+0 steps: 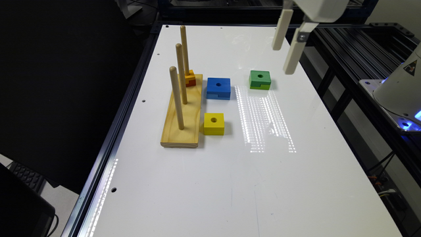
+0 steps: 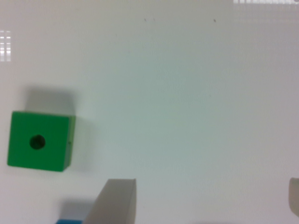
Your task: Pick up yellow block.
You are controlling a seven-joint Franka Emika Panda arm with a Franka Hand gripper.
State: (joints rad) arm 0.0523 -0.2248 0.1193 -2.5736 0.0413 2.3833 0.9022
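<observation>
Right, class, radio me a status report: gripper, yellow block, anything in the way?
Gripper open, high over the table's far side. Yellow block untouched beside the peg base. Green block nearest the gripper.

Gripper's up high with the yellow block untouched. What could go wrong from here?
1. The gripper hangs open above the table near the green block, far from the yellow block; it could settle on the wrong block.
2. The yellow block sits close beside the wooden peg base, so a finger coming down on that side might strike the base or the nearest peg.
3. The blue block lies along a likely path and could get nudged.
</observation>
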